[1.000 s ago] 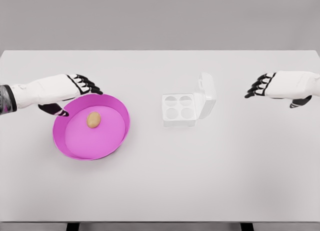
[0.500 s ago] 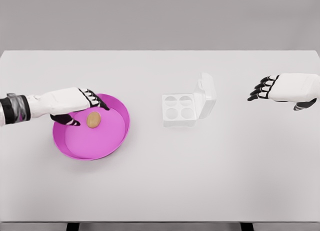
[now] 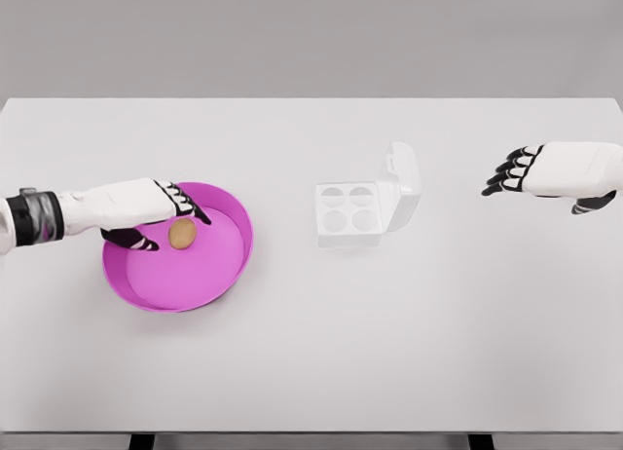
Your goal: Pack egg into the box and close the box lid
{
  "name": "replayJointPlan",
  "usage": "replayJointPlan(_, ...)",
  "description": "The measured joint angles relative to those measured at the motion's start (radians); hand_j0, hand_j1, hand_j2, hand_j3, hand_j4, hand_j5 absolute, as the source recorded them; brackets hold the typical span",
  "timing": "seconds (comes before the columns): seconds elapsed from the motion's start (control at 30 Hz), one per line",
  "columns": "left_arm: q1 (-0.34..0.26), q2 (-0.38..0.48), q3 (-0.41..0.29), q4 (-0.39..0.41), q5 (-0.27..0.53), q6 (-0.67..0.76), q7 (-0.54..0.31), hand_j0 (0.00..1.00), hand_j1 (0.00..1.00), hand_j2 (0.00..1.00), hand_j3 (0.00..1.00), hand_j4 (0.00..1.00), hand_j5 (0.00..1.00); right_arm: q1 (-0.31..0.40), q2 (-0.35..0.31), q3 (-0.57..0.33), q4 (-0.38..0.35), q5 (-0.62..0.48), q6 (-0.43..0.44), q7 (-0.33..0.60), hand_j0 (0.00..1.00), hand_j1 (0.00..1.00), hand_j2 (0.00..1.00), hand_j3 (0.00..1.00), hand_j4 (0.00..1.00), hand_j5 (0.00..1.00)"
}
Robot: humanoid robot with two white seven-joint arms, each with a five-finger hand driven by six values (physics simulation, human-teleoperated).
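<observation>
A brown egg (image 3: 181, 234) lies in a magenta bowl (image 3: 219, 270) on the left of the white table (image 3: 311, 353). My left hand (image 3: 167, 218) reaches over the bowl's left rim; its black fingertips (image 3: 191, 207) sit just above and right of the egg, fingers spread around it without closing. A white egg box (image 3: 348, 214) with four empty wells stands at the table's middle, its lid (image 3: 403, 184) hinged open upright on the right side. My right hand (image 3: 506, 173) hovers far right, fingers loosely curled and empty.
My left hand has moved down and right over the bowl's rim until its fingers flank the egg. The right hand drifted slightly right, then held still.
</observation>
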Motion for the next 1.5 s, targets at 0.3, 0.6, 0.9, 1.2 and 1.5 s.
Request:
replayJointPlan(0.3,-0.002,-0.015,-0.001,0.009,-0.001,0.0,0.0,0.79,0.79,0.79,0.79,0.79,0.79,0.0,0.004,-0.001,0.004,0.001,0.0,0.002,1.0,1.0,1.0,1.0,1.0,1.0)
replayJointPlan(0.6,-0.015,-0.029,-0.014,0.033,-0.003,0.0,0.0,0.79,0.79,0.79,0.79,0.79,0.79,0.0,0.002,-0.001,0.004,0.0,0.0,0.001,1.0,1.0,1.0,1.0,1.0,1.0)
replayJointPlan(0.9,-0.015,-0.037,-0.027,0.051,-0.006,0.0,0.0,0.76,0.76,0.76,0.76,0.76,0.76,0.0,0.005,-0.003,0.004,-0.001,0.0,0.001,1.0,1.0,1.0,1.0,1.0,1.0)
replayJointPlan(1.2,-0.015,-0.038,-0.03,0.054,-0.006,0.0,0.0,0.73,0.73,0.73,0.73,0.73,0.73,0.0,0.003,-0.003,0.004,-0.002,0.0,0.001,1.0,1.0,1.0,1.0,1.0,1.0)
replayJointPlan(1.5,-0.015,-0.038,-0.031,0.057,-0.011,0.0,0.0,0.71,0.71,0.71,0.71,0.71,0.71,0.0,0.003,-0.003,0.004,-0.002,0.0,0.001,1.0,1.0,1.0,1.0,1.0,1.0)
